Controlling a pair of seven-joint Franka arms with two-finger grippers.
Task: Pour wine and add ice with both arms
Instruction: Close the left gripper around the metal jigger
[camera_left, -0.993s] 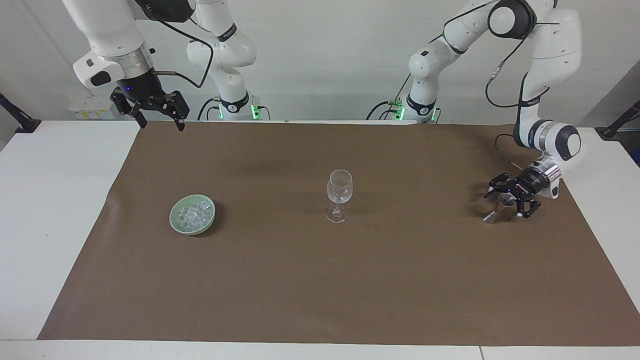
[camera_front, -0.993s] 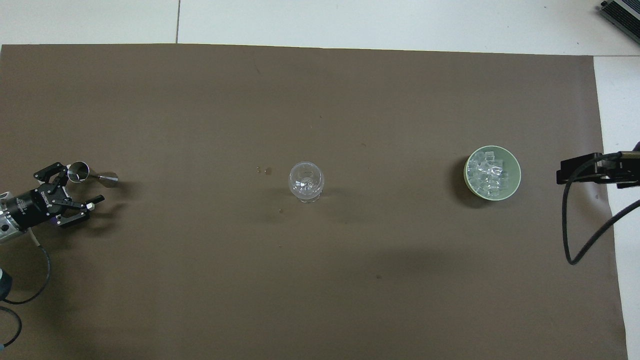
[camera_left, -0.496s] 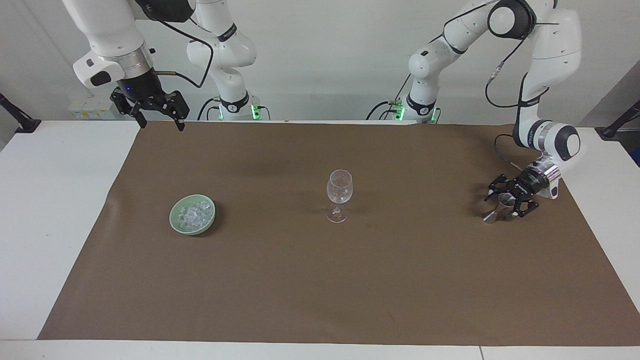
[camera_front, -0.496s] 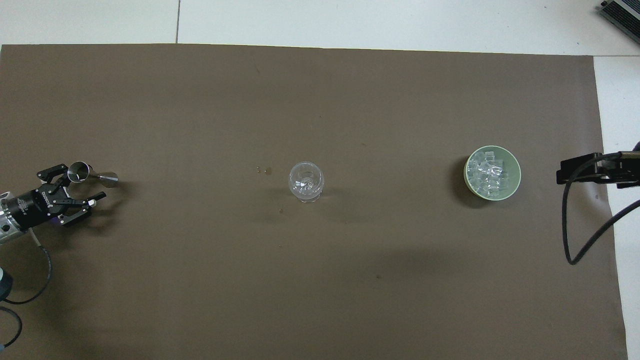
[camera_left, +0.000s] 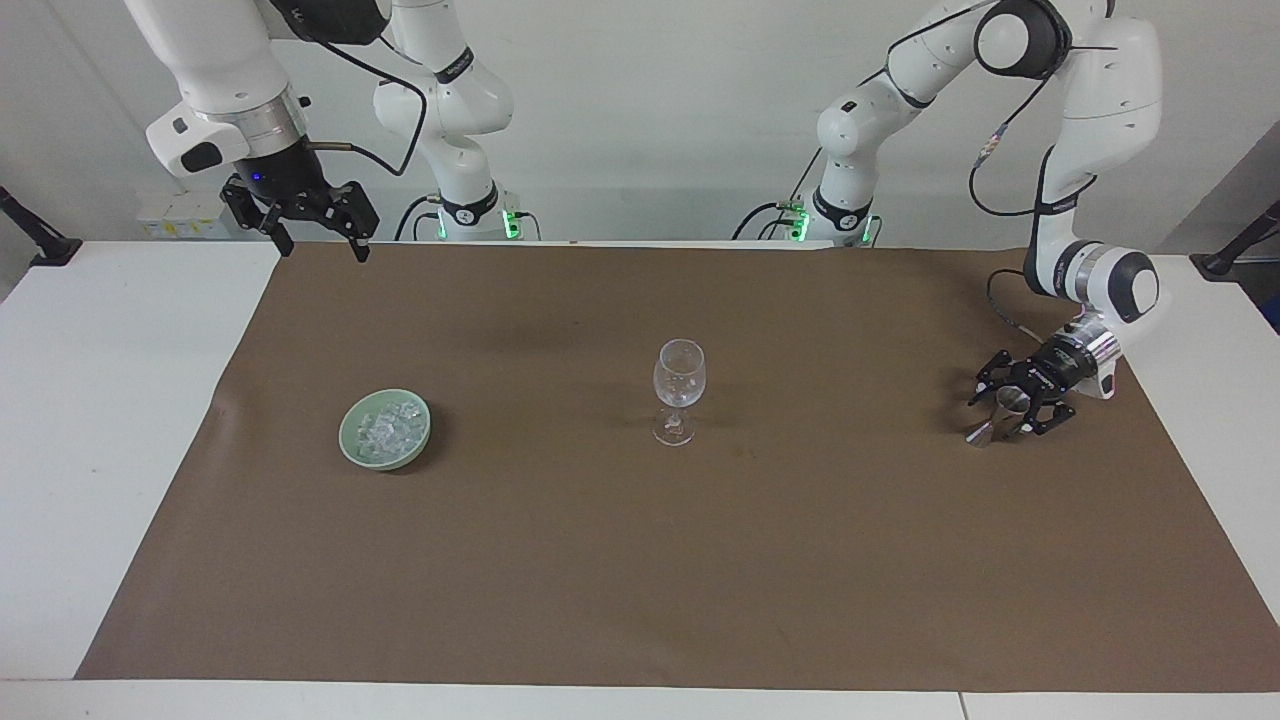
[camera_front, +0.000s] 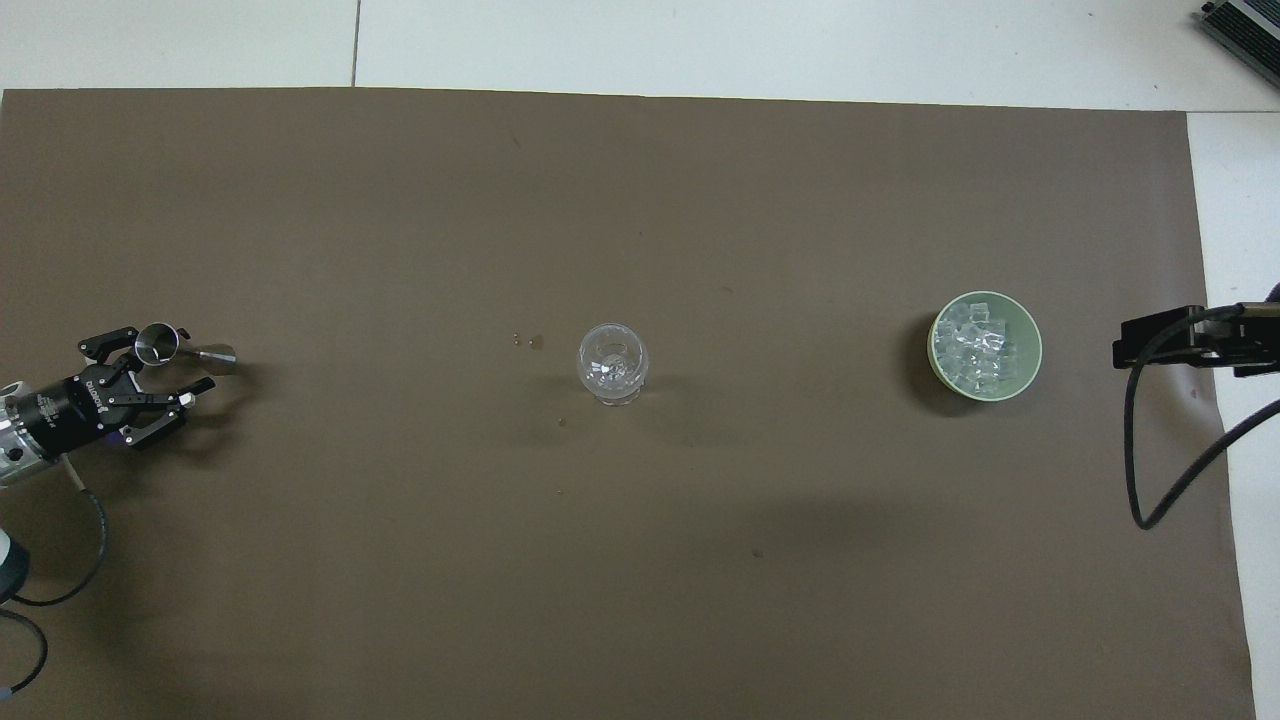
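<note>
Toward the left arm's end of the table from the wine glass (camera_left: 679, 391), the left gripper (camera_left: 1012, 406) sits low on the brown mat (camera_left: 640, 560), right at a small metal measuring cup (camera_left: 1000, 411). Its fingers sit on both sides of the cup, but I cannot tell if they are squeezing it yet. The cup looks like two little cones stuck together, and it may be tipped a bit.

To do this step well, I think the gripper should pinch the thin middle of the cup, hold it firm, and lift it slowly so nothing spills. Then it can carry the cup over the glass and tip it gently.

Toward the right arm's end of the table from the glass is a green bowl (camera_left: 385, 429) with the ice (camera_left: 390, 427) in it. The right gripper (camera_left: 318, 244) waits high up over the mat's edge, with its fingers spread wide and nothing in them.
</note>
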